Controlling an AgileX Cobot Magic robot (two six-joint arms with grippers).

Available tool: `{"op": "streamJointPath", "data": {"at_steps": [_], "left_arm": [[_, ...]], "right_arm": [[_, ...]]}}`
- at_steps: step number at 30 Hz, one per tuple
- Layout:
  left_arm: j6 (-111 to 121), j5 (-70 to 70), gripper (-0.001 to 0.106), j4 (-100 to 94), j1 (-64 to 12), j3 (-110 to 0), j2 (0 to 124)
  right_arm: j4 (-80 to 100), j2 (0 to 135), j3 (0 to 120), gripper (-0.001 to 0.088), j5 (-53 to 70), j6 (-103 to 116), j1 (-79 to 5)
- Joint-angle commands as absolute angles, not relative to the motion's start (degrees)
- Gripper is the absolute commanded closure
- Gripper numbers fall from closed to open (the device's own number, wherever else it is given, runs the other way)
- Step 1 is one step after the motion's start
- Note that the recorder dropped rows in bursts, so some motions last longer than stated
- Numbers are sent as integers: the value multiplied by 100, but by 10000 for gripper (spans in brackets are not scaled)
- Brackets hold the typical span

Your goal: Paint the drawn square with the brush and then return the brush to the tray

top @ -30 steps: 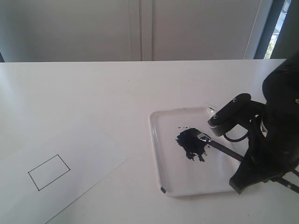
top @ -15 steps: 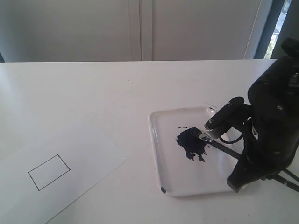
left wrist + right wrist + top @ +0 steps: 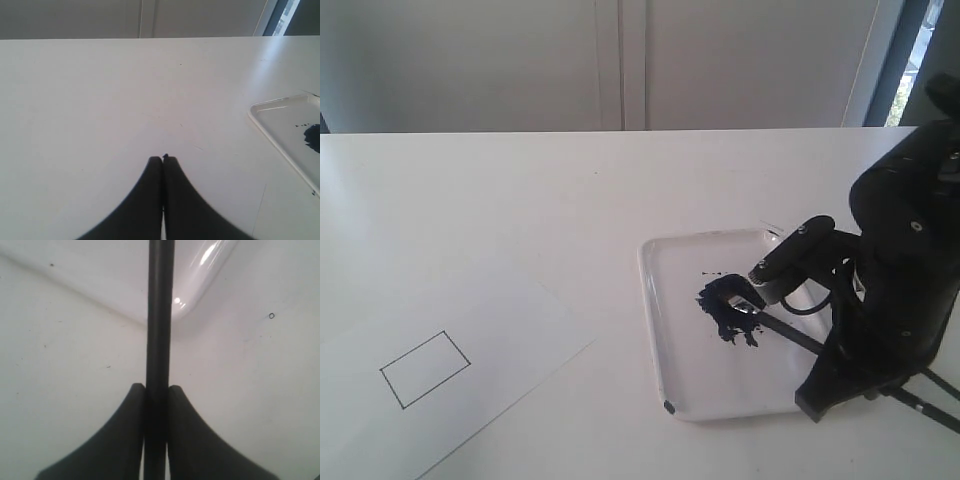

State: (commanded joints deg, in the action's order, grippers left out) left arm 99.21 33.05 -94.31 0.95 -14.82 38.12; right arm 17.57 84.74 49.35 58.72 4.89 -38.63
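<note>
We are viewing a white table with two task areas. At the lower left of the exterior view, the drawn square is lying on a paper sheet. It is showing as a thin black slanted outline with its inside white and bare of paint. At the right, well apart from the sheet, the tray is sitting as a glossy white, rounded plastic dish with a raised rim, holding a ragged dark navy paint puddle.

The brush is resting its dark bristles and silver ferrule in that puddle, while its thin black handle is running back toward the right arm. In the right wrist view, the right gripper is clamping the handle between both fingers, and the handle is crossing a tray corner.

The left gripper is hanging over bare table beside the tray, its fingers pressed together with nothing between them.
</note>
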Motion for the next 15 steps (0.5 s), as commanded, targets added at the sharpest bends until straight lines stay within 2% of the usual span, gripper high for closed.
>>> {"op": "streamJointPath", "data": {"at_steps": [11, 15], "left_arm": [[9921, 3294, 1053, -9431, 95, -1482, 3812], [9921, 3294, 1053, -9431, 95, -1482, 3812]], "right_arm": [[1744, 8474, 4935, 868, 6270, 529, -3863], [1213, 8474, 4935, 868, 6287, 149, -3863]]}}
